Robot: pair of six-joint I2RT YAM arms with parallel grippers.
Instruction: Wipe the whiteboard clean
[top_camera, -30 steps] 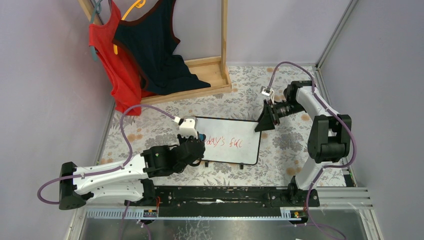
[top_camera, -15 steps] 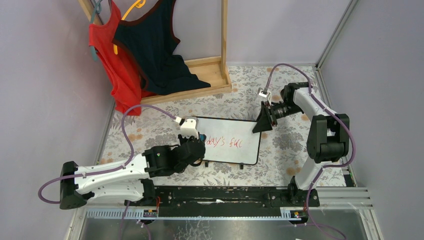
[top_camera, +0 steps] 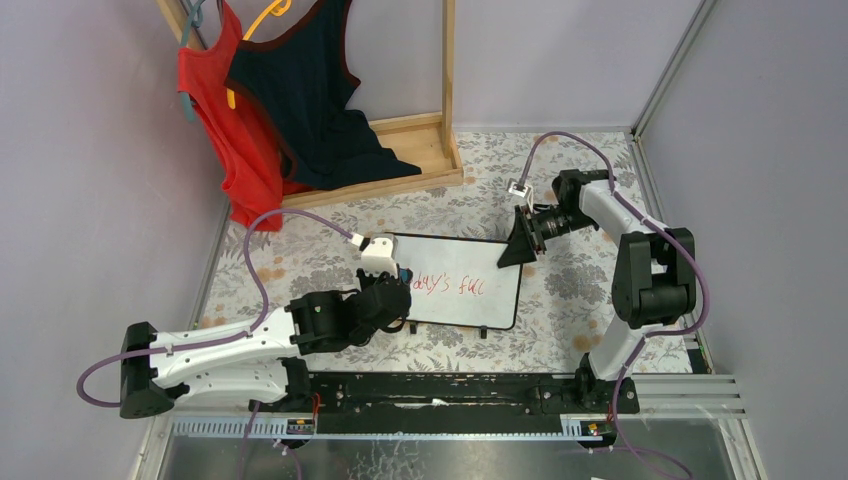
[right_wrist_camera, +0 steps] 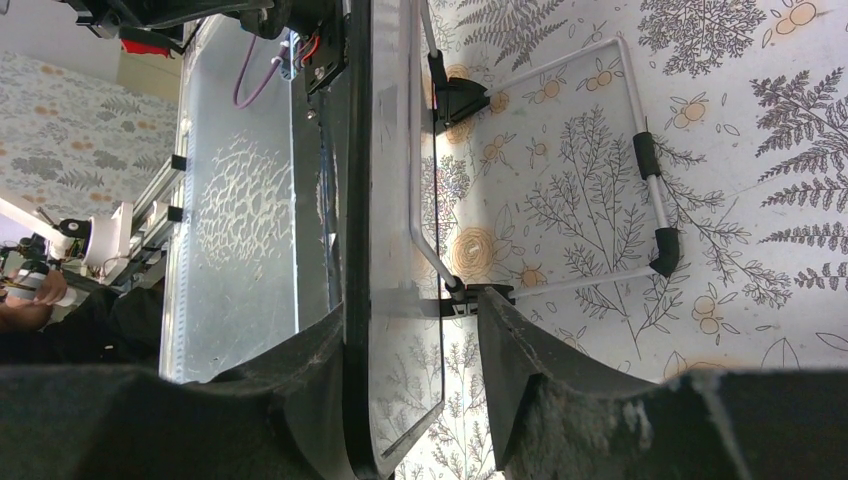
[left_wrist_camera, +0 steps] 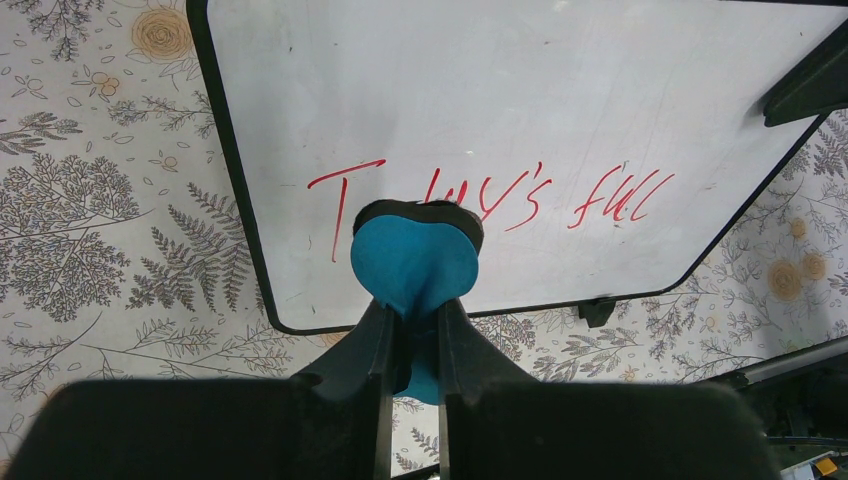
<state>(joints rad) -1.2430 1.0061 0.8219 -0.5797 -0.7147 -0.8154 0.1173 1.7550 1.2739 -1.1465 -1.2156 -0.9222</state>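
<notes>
1. Whiteboard (top_camera: pixel 465 312) stands propped up on the floral tablecloth (top_camera: pixel 300 262) in the middle of the top view, its long side running left to right, with red writing (top_camera: pixel 455 285) across its middle.
2. In the same view we see the left gripper (top_camera: pixel 399 288) over the board's left edge, with a blue eraser (top_camera: pixel 402 272) at its tip. The right gripper (top_camera: pixel 513 250) sits at the board's upper right corner.
3. At the upper left of that view a wooden rack (top_camera: pixel 440 150) stands on the cloth, well apart from the board, with a red garment (top_camera: pixel 215 120) and a dark garment (top_camera: pixel 310 100) hanging on it.
4. From the left wrist view, the whiteboard (left_wrist_camera: pixel 500 100) fills the upper part of the frame. The left gripper (left_wrist_camera: pixel 412 325) is closed tight on the eraser (left_wrist_camera: pixel 415 262), pinching its lower end between both fingers (left_wrist_camera: pixel 365 345).
5. The eraser's rounded head sits over the red writing (left_wrist_camera: pixel 520 195) and hides the letters after the "T". Whether it touches the surface, we cannot tell.
6. From the right wrist view we see the whiteboard (right_wrist_camera: pixel 356 200) edge-on, running up the frame left of centre. A wire stand (right_wrist_camera: pixel 640 180) lies on the cloth at upper right.
7. The right gripper (right_wrist_camera: pixel 412 320) stands about half open astride the board's edge. One of its fingers (right_wrist_camera: pixel 300 400) lies close against the black frame. Cloth shows between the other finger and the board, so nothing is clamped.
</notes>
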